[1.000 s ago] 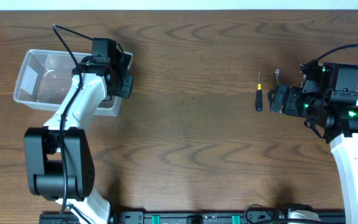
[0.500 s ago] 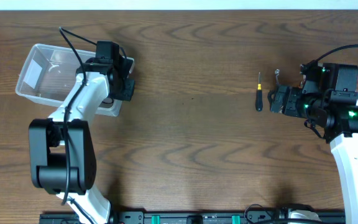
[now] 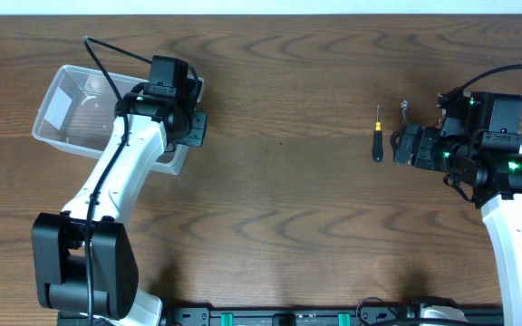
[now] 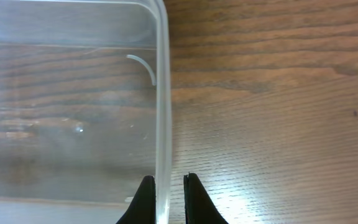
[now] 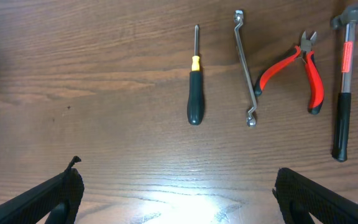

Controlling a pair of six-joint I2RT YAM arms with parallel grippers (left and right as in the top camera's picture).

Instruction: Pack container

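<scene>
The container (image 3: 71, 113) sat on the far left part of the table (image 3: 279, 208), turned askew to the table's edges. It was a clear tub with rounded corners, and the wood grain showed through its bottom. A pale patch showed on its left end.

The left gripper (image 4: 168, 200) was closed down on the container's right end wall. In the left wrist view one dark finger (image 4: 145, 198) stood inside the tub and the other outside, with the rim (image 4: 162, 93) running straight away from the narrow slot between them. From overhead the left arm reached from the near left edge toward the far side, and its wrist covered the container's right end.

The right gripper (image 5: 178, 186) was at the right side of the table, spread to its full width and holding nothing. Between its two fingers the right wrist view showed only bare wood with a bright glare.

Four tools lay flat in a row on the right side of the table. The screwdriver (image 5: 194, 93), with a black handle and a yellow collar, was leftmost, its tip pointing far. Right of it lay the wrench (image 5: 244, 68), then the red-handled pliers (image 5: 297, 65) just beside the wrench, then the hammer (image 5: 342, 87) at the right end, its head to the far side. From overhead only the screwdriver and one end of the wrench were clear; the right arm hid the rest. The tools lay well apart from the container.
</scene>
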